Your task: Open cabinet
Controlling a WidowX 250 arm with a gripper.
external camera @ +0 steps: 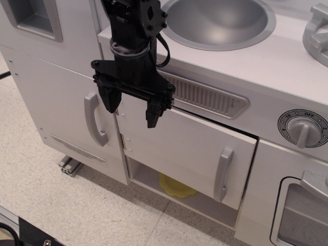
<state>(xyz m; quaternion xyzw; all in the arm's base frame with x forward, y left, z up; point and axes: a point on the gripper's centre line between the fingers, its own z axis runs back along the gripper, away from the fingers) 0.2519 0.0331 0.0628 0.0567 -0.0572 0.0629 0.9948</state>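
My black two-fingered pincer [132, 110], fingers apart and empty, hangs upper left of centre. The wide white cabinet door's [179, 148] upright grey bow handle [223, 173] lies toward lower right.

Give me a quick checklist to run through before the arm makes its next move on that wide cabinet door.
1. Gripper open, holding nothing: ok.
2. Gripper lined up on the grey handle: not ok; it hangs near the door's hinge side, far from the handle.
3. Cabinet door fully open: not ok, only ajar.
4. Handle free of obstructions: ok.
5. Yellow object on the inner shelf clear of the door's swing: cannot tell.
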